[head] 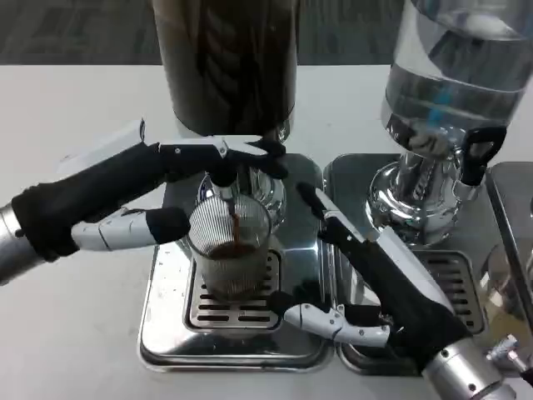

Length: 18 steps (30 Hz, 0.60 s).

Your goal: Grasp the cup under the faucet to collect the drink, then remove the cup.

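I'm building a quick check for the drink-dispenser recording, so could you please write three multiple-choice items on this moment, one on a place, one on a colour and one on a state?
1. Where does the ribbed glass cup stand?
A. on the slotted grate of the left drip tray
B. on the bare white table
C. under the clear dispenser

2. What colour is the drink in the cup?
A. clear
B. dark brown
C. green

3. What is the right hand doing?
A. gripping the cup
B. pressing the faucet lever
C. lying open beside the cup, holding nothing

Answers:
1 A, the cup sits on the grate below the dark dispenser.
2 B, a brown stream falls into a brown pool.
3 C, its fingers are spread apart from the cup, while the left hand reaches the faucet.
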{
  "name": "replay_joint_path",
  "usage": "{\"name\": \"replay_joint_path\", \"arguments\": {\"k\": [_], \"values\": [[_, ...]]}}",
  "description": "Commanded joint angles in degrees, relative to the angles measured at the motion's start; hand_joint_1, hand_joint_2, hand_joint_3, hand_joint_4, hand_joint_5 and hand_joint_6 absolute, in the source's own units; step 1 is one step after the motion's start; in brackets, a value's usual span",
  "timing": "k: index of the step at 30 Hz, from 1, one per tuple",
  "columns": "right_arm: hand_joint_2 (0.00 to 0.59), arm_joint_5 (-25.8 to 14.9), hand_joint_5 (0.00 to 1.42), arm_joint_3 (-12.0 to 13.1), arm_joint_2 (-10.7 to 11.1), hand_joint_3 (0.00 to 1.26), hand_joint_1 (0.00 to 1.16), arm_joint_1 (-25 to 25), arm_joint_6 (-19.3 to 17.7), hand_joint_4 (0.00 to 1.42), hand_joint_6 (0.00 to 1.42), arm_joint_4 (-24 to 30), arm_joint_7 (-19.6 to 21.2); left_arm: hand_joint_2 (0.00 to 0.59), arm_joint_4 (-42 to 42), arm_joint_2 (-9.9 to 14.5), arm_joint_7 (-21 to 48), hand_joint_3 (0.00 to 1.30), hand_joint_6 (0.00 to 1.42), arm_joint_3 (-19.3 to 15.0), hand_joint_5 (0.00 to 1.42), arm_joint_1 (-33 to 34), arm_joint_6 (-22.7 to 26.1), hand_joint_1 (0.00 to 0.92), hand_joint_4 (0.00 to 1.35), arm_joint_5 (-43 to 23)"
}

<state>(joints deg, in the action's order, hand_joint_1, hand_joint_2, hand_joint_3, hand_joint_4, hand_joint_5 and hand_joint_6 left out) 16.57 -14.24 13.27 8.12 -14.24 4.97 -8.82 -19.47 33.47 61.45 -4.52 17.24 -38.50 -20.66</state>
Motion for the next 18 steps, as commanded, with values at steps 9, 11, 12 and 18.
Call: {"name": "replay_joint_path", "arguments": {"k": [9, 11, 12, 18], "values": [[0.182, 0.55, 0.00, -0.69, -1.54, 0.00, 0.68, -2.40, -2.78, 0.00, 0.09, -2.73, 1.20, 0.079, 0.79, 1.38, 0.88, 0.32, 0.11, 1.21, 0.20, -1.76, -0.41, 0.000, 0.15, 1.68], [0.182, 0.80, 0.00, -0.82, -1.72, 0.00, 0.68, -3.11, -2.89, 0.00, 0.09, -3.54, 1.32, 0.079, 0.84, 1.47, 0.78, 0.33, 0.11, 1.08, 0.20, -1.77, -0.54, 0.000, 0.15, 1.66], [0.182, 0.84, 0.00, -0.87, -1.79, 0.00, 0.69, -3.37, -2.97, 0.00, 0.09, -3.86, 1.36, 0.079, 0.86, 1.52, 0.73, 0.33, 0.12, 1.01, 0.20, -1.77, -0.54, 0.000, 0.16, 1.60], [0.178, 1.81, 0.00, -1.76, -2.39, 0.00, 0.71, -5.04, -3.87, 0.00, 0.10, -6.17, 2.02, 0.080, 1.08, 1.89, 0.58, 0.33, 0.12, 0.79, 0.20, -1.93, -0.52, 0.000, 0.16, 1.39]]}}
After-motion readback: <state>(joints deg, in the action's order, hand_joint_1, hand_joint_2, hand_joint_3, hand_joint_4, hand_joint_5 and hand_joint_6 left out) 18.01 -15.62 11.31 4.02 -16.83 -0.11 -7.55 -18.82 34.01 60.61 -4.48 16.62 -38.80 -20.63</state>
